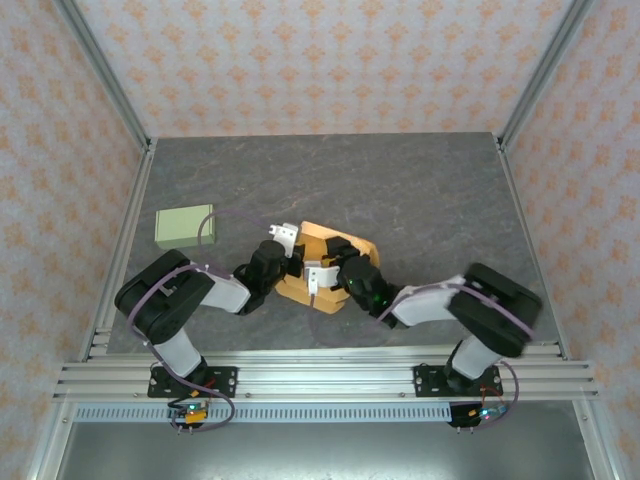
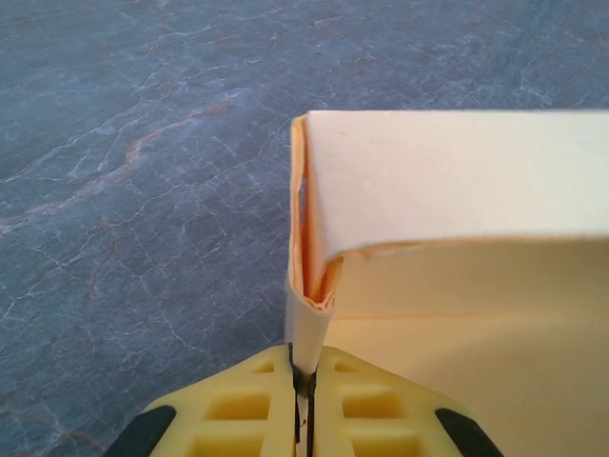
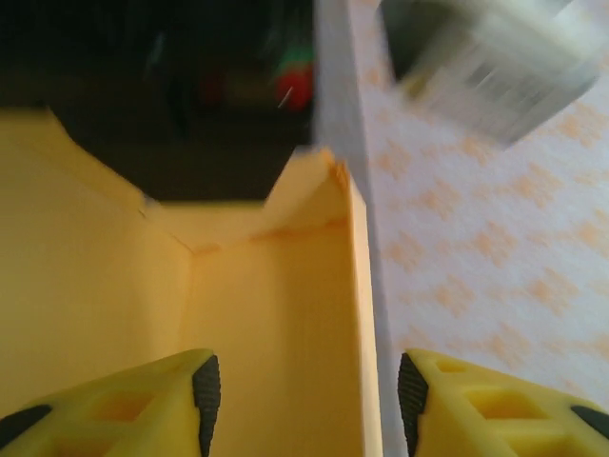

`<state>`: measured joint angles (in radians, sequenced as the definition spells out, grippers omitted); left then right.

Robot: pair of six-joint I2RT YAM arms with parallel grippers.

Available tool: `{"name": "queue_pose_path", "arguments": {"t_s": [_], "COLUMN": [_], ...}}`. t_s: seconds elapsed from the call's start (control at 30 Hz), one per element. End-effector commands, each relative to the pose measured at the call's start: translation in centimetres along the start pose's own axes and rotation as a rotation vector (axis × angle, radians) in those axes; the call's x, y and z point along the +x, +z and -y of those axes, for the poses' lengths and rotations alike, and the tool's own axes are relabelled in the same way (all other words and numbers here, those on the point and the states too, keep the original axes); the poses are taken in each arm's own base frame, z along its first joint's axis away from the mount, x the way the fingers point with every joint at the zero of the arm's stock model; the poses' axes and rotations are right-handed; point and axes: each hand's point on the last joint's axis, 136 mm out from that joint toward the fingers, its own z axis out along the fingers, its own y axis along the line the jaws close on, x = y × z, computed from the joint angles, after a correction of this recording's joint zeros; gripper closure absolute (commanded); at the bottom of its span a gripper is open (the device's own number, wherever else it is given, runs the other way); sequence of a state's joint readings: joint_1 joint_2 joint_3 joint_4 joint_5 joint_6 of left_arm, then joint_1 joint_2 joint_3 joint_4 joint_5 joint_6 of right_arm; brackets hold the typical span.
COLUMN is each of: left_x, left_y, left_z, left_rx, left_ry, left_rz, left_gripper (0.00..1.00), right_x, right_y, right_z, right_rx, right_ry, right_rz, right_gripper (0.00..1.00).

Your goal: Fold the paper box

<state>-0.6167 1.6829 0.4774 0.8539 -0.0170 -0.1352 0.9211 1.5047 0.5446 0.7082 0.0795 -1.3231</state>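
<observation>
Clearly the fold is partway along: the paper box [image 1: 318, 236] sits on the table [image 1: 420, 190] just ahead of the two arms, roughly centred between them, with its walls partly raised and its top open. The left gripper [image 2: 303, 386] is clenched on a thin corner wall of the box, the paper pinched flat between its yellow fingers, and a flap above bends over toward the inside. The right gripper [image 3: 306, 395] looks into the box with its fingers spread apart; one side wall stands in the gap between them, and neither pad seems to press it. I judge the step to be shaping a side wall while the left anchors the box. The next move likely calls for the right fingers to close on or push that wall, gently, without tugging the paper out of the left's pinch. Counted: one paper box, one small pale green box [image 1: 183, 226] well apart to the left, two arms, two grippers.
</observation>
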Motion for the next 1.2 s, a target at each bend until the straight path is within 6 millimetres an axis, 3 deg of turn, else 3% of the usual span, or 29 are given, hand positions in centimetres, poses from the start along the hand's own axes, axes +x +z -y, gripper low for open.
{"name": "queue_pose_path", "arguments": {"t_s": [0.0,0.23,0.3,0.4,0.5,0.67,0.8,0.97,1.17], "left_x": [-0.5,-0.6,-0.6,-0.7,-0.8,-1.1,-1.1,-1.2,-1.1], "left_y": [0.3,0.5,0.4,0.3,0.3,0.3,0.3,0.2,1.1], "left_z": [0.2,0.5,0.5,0.3,0.2,0.3,0.2,0.0,0.2], "left_rx": [-0.011,0.006,0.004,-0.008,-0.008,-0.007,-0.012,-0.023,-0.021], "left_ry": [0.024,0.015,0.016,0.030,0.033,0.040,0.045,0.018,0.005], "left_rz": [0.018,0.017,0.023,0.019,0.025,0.028,0.030,0.049,0.054], "left_gripper": [0.91,0.91,0.92,0.92,0.92,0.92,0.92,0.91,0.89], "right_x": [-0.7,-2.5,-2.4,-0.5,0.8,3.2,2.8,1.9,4.4], "right_y": [-2.4,-3.6,-2.8,-1.0,0.9,4.6,6.6,6.8,7.1], "right_z": [-3.7,-2.1,0.3,5.5,7.8,6.6,4.9,2.7,1.0], "right_rx": [-0.387,-0.546,-0.506,-0.434,-0.463,-0.545,-0.657,-0.796,-0.734], "right_ry": [0.251,0.449,0.597,0.923,1.128,1.234,1.261,1.308,1.294], "right_rz": [0.072,0.162,0.172,0.097,-0.012,-0.120,-0.108,-0.121,-0.260], "right_gripper": [0.50,0.47,0.47,0.47,0.47,0.47,0.47,0.50,0.53]}}
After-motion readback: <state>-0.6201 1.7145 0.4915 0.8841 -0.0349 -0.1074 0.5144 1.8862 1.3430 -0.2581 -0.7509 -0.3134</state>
